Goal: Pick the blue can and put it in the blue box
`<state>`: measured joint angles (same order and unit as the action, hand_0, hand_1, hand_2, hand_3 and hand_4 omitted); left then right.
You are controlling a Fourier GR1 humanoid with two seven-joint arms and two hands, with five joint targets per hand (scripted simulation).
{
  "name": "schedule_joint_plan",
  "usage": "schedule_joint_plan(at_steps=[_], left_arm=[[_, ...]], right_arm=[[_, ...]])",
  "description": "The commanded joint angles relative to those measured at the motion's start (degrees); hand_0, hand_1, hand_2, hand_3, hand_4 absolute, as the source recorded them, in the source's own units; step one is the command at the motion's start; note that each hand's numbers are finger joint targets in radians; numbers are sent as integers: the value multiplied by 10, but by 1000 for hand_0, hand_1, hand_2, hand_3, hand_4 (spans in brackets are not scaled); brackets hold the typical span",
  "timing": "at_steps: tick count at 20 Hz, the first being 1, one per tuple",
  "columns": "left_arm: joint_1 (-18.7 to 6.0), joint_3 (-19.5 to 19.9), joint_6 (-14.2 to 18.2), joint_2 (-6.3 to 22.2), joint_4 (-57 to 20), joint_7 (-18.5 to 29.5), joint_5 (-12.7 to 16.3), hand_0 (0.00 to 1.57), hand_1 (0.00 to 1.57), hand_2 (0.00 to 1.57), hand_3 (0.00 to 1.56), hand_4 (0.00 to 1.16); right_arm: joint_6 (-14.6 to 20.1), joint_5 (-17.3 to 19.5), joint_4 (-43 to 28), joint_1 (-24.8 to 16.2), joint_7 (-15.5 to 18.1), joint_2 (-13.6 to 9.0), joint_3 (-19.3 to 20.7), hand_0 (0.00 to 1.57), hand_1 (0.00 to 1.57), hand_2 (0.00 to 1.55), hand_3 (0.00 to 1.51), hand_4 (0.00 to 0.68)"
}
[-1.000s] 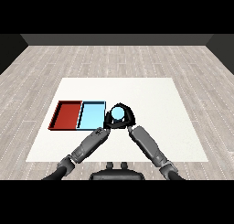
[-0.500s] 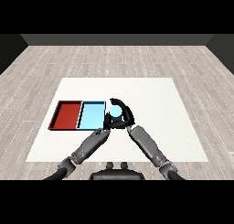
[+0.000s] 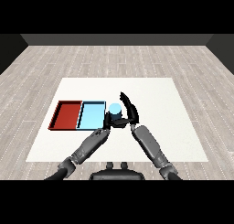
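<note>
We see a big white table [image 3: 151,127] on a grey wood floor [image 3: 45,67]. Two trays lie side by side near the table's left edge. The red tray [image 3: 67,115] is closer to that edge, and the light blue tray [image 3: 91,116] touches its right side.

Two grey arms come in from the table's near edge and meet by the middle of the table.

The blue can [image 3: 114,111] is light blue and round, with a pale top. It stands upright just beside the right edge of the blue tray, not inside it. We only see its top and a bit of its side, because the hands cover the rest.

Our right hand [image 3: 129,109] is on the can's right side, with its fingers stretched up and apart and not wrapped round the can. Our left hand [image 3: 109,122] is low in front of the can, and we cannot tell if its fingers are apart or together.
</note>
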<state>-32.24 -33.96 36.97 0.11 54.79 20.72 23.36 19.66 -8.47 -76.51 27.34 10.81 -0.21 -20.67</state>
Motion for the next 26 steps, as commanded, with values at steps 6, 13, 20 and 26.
schedule_joint_plan(at_steps=[6,13,20,26], left_arm=[[2,60,-13,3,-37,34,12,1571,1571,1571,1487,1144],[13,95,-30,87,9,-2,0,1571,1571,1566,1478,1152],[-26,150,-38,128,-81,-33,-23,1571,1571,1569,1484,1130],[-128,181,-65,145,-261,-81,-44,1571,1571,1571,1492,1102]], right_arm=[[-70,-100,-121,-46,6,-41,92,0,0,0,0,0],[-72,-147,-208,-129,21,-59,162,0,0,0,0,0],[-119,-166,-196,-180,37,-93,209,0,0,0,0,0],[-102,-150,-178,-157,36,-84,213,0,0,0,0,0]])
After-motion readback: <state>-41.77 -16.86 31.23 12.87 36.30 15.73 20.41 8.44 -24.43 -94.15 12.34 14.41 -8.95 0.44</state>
